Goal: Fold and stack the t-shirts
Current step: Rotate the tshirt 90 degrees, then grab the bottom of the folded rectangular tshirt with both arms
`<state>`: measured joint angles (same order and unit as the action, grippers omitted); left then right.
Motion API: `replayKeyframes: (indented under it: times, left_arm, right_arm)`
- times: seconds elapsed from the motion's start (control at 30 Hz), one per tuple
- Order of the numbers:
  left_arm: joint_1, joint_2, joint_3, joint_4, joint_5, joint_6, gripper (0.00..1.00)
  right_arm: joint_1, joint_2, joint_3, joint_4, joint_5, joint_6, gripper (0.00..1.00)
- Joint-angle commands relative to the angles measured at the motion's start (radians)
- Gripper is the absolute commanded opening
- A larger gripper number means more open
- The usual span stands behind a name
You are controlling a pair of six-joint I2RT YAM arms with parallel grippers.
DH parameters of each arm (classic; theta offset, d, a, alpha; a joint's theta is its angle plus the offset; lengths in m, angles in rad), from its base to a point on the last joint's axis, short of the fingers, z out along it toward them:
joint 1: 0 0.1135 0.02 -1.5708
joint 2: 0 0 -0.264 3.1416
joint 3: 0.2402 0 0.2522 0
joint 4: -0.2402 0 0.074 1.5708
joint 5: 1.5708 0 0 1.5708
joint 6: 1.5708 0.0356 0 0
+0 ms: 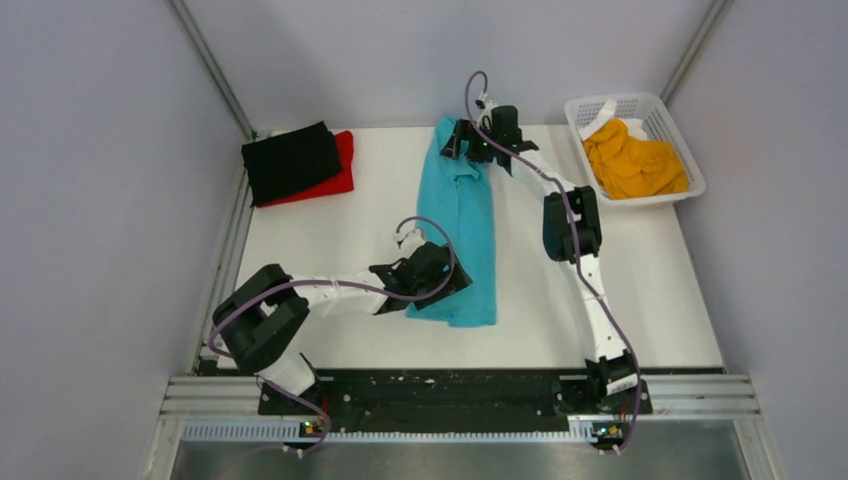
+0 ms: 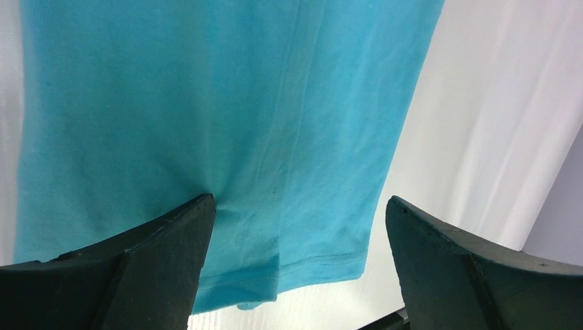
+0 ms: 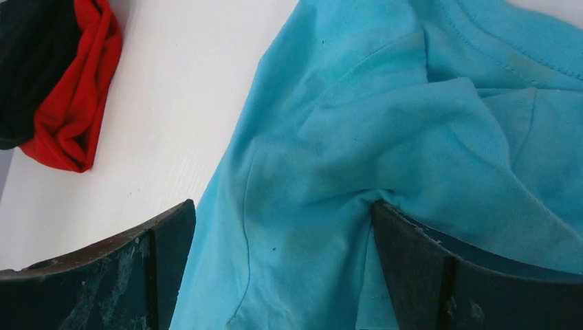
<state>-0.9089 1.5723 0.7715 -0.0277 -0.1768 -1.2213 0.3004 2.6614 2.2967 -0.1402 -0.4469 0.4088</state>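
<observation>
1. Clearly, the turquoise shirt (image 1: pixel 468 225) lay in the middle of the white desk (image 1: pixel 620 300) as a long narrow strip, running from the far edge towards the near edge.
2. Its collar end was at the far side and its hem at the near side.
3. The left gripper (image 1: pixel 448 283) was low over the near left corner of this shirt, with its jaws wide apart and nothing between them.
4. In the left wrist view, the left gripper (image 2: pixel 299 204) had one finger (image 2: pixel 158 261) touching the cloth, where small wrinkles showed, and the other finger over the bare desk beside the shirt.
5. The right gripper (image 1: pixel 462 142) was at the far end of the shirt, also spread wide and holding nothing.
6. In the right wrist view, the right gripper (image 3: pixel 283 206) had one finger pressing into the wrinkled cloth near a sleeve.
7. The black shirt (image 1: pixel 290 160) lay folded on top of the red shirt (image 1: pixel 345 150) at the far left corner of the desk.
8. The orange shirt (image 1: pixel 632 162) lay crumpled inside the white basket (image 1: pixel 690 172) at the far right corner.
</observation>
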Motion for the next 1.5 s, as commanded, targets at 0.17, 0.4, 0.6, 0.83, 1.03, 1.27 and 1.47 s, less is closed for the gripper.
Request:
replayKeyframes:
  times: [0.17,0.4,0.6,0.83,1.03,1.27,1.47]
  left_arm:
    - [-0.039,0.054,0.053,-0.047,-0.004,0.014,0.99]
    - [-0.100,-0.050,0.096,-0.133,-0.054,0.142,0.99]
    - [-0.104,-0.212,0.113,-0.198,-0.068,0.324,0.99]
    - [-0.001,-0.323,0.020,-0.439,-0.166,0.256,0.99]
    - [0.119,-0.475,-0.208,-0.282,0.011,0.303,0.99]
    - [0.125,-0.387,-0.265,-0.144,0.128,0.308,0.86]
    - [0.129,-0.280,-0.242,-0.113,0.136,0.307,0.54]
  right_arm:
    - [-0.046,0.024,0.109,-0.074,0.042,-0.314,0.99]
    - [-0.043,-0.117,0.131,-0.169,0.068,-0.401,0.99]
    - [-0.026,-0.494,-0.161,-0.213,0.299,-0.249,0.99]
    - [0.000,-1.155,-1.165,0.081,0.363,0.011,0.98]
    - [0.146,-1.519,-1.649,0.095,0.376,0.131,0.97]
    - [0.231,-1.749,-1.890,0.132,0.269,0.253,0.96]
    - [0.319,-1.784,-1.922,0.047,0.280,0.274,0.93]
